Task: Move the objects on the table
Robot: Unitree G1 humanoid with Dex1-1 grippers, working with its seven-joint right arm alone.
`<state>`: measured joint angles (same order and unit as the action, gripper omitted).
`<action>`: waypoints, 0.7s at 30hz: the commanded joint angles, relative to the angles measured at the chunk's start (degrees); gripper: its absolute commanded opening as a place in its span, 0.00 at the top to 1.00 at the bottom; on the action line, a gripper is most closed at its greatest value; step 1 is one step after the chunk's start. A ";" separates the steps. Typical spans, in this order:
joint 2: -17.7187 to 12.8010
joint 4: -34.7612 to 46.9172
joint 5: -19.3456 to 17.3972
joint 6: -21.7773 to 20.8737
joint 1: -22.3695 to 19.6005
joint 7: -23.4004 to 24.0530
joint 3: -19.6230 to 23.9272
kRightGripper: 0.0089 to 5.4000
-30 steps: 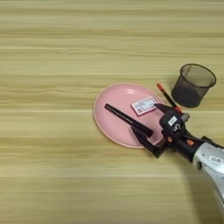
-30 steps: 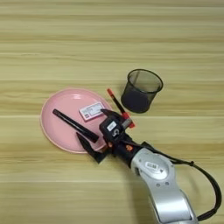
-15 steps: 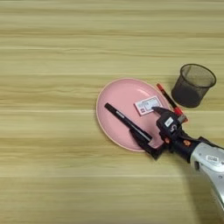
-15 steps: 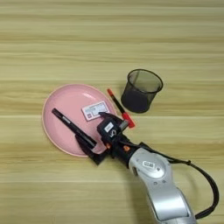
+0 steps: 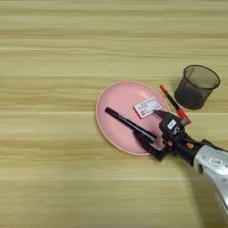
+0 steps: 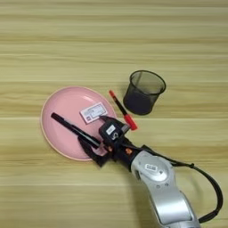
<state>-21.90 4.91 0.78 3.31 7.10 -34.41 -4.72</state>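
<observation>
Here your right gripper [image 5: 153, 133] sits at the near right rim of the pink plate [image 5: 120, 95], its two black fingers spread fairly wide, one up by the white box [image 5: 147, 107], the other low at the plate's edge. The black marker [image 5: 129, 124] lies on the plate with its long axis running from upper left down to lower right, and its lower right end reaches in between your fingers. So the pen points almost straight at the tool, and any closing would, I judge, catch it near that end rather than mid-body.

You cannot tell whether a finger already touches the pen tip; the gripper body covers that spot. A red pen [image 6: 122, 111] lies on the table [image 5: 53, 53] just beside the plate's right edge, with a black mesh cup [image 6: 143, 91] standing close behind it. The forearm runs out of frame at the lower right.
</observation>
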 commanded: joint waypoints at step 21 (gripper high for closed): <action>-2.38 1.03 0.62 -0.71 -1.67 -0.14 0.43 0.58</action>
<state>-22.58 4.69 1.16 3.28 7.25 -35.42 -4.97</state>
